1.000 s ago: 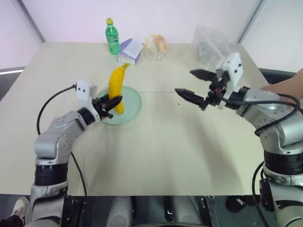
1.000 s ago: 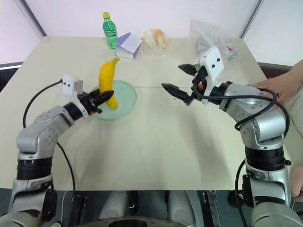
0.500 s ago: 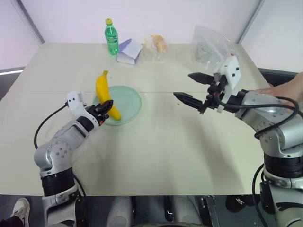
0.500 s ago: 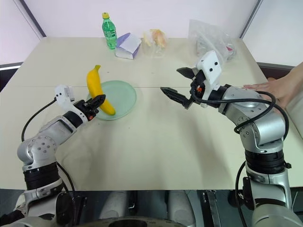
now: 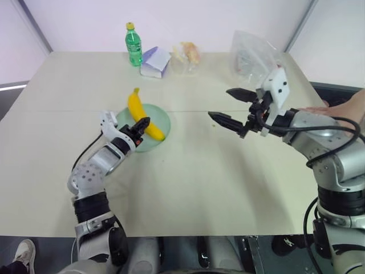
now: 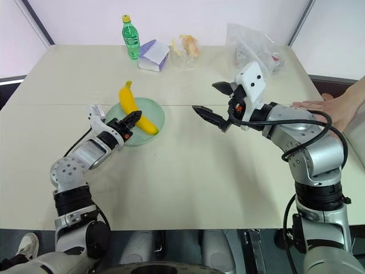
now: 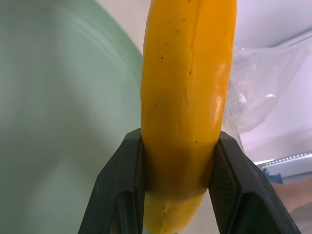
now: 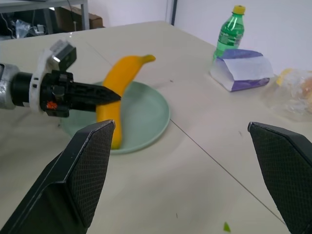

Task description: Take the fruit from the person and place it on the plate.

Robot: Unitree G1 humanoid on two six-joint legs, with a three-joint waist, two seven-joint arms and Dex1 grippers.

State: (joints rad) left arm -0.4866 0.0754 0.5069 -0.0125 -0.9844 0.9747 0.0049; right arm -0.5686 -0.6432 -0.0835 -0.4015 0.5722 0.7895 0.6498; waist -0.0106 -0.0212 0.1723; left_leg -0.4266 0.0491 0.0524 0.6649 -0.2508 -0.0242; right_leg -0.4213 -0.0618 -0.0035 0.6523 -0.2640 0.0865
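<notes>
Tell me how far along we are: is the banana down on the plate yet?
Grasp looks done: the left gripper is shut on the banana, and the person's hand rests apart on the table. In hand: the banana sits low over the green plate, tilted. Left: set it down and release. The right gripper is open, idle.

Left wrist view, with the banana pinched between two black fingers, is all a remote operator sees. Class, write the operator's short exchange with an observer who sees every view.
Operator: How does the banana sit relative to the whole plate?
Observer: The banana, gripped around its middle by the left hand, slants across the plate with its stem end raised toward the far rim. I cannot tell whether it touches the plate.
Operator: And the right hand?
Observer: The right hand hangs open above the table to the right of the plate and holds nothing.
</notes>
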